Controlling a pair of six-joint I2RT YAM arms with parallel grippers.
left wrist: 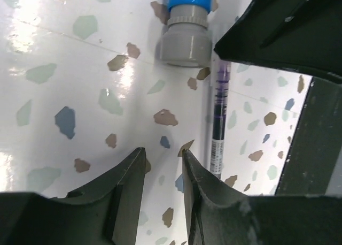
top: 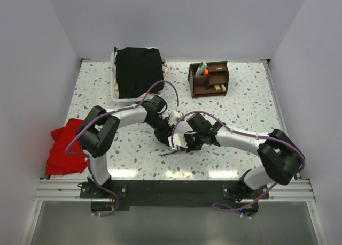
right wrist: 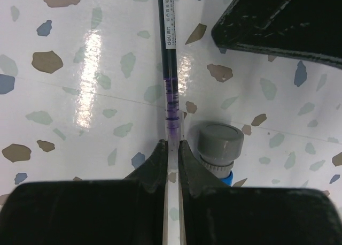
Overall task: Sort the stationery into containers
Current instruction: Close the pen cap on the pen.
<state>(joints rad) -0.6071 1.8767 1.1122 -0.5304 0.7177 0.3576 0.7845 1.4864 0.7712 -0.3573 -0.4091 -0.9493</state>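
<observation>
The right claw (right wrist: 171,148) is closed on the thin pen (right wrist: 170,68), its two fingers pinched on the clear end of the barrel. The rest of the pen, dark with a purple stretch of ink and a printed label, runs straight away from the claw and lies flat on the speckled table (top: 240,111). Just beside that claw's fingertips lies a blue marker (right wrist: 218,143), its grey cap end pointing away from the claw, close to the pen; whether the two touch is hard to tell. The left claw (left wrist: 163,159) faces it from the other side, low over the table. Its fingers are drawn near together with a narrow slit between them, and only bare table shows in the slit. The pen passes beside this claw's fingers, not between them, and the marker's grey cap lies a little beyond them. From above, both arms meet at the middle of the table's near half, with the pen lying there at a slant. Well apart, toward the far right, stands the dark brown organiser (top: 208,84), with an orange-capped marker (top: 204,71) and a pale green pen (top: 200,68) upright in its back left compartment. At far left a black cloth (top: 138,68) drapes a white basket (top: 115,90), and a red cloth (top: 67,146) hangs over the left edge.
</observation>
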